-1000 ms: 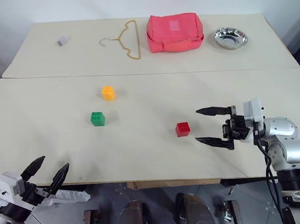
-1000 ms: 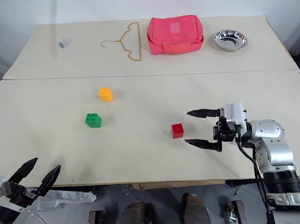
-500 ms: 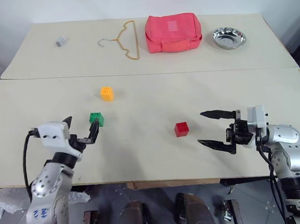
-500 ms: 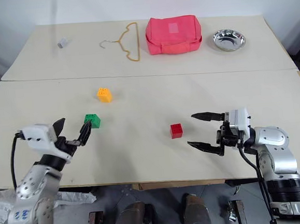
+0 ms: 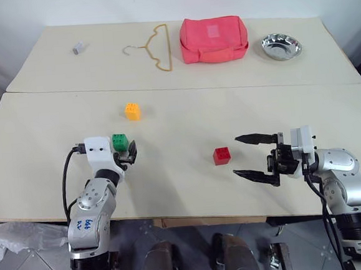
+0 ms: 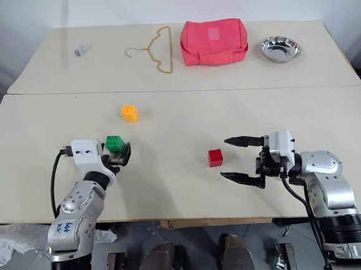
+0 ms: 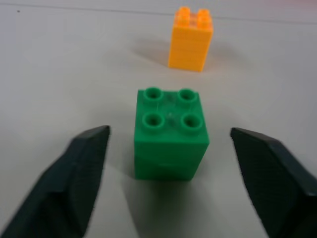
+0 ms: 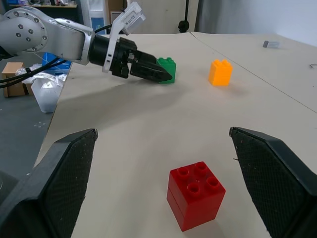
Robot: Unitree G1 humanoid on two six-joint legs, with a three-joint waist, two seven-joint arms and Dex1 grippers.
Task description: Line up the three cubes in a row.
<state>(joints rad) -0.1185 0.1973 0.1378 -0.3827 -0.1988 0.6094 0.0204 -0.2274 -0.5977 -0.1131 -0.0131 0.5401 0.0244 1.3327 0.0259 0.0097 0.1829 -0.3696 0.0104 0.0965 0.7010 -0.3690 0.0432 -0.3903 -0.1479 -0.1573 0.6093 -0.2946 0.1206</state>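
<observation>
Left wrist view: the left gripper (image 7: 168, 173) has its two black fingers spread, one on each side of the small green plastic studded block (image 7: 171, 134), with table showing between each fingertip and the block's flanks, so nothing is pinched yet. The block sits upright on the pale table (image 5: 172, 185), studs up, well down between the fingers. Beyond it, apart, stands the orange-yellow studded block (image 7: 190, 39).

In the head views the left gripper (image 5: 124, 153) lies low and roughly level over the near table, its forearm reaching forward from the table's front edge to the green block (image 5: 120, 141). The orange-yellow block (image 5: 132, 110) is farther back and slightly to the right. The red studded plastic block (image 5: 220, 155) sits well off to the right.

The right gripper (image 5: 256, 157) is spread wide, lying level and pointing left toward the red block, which stands just beyond its fingertips and is untouched.

By my reading, the step in hand is the grasp of the green block. The next move calls for closing squarely on its two flat sides without nudging it askew, then shifting it into line with the other two. The three blocks form a loose triangle now, so the row is not begun.
</observation>
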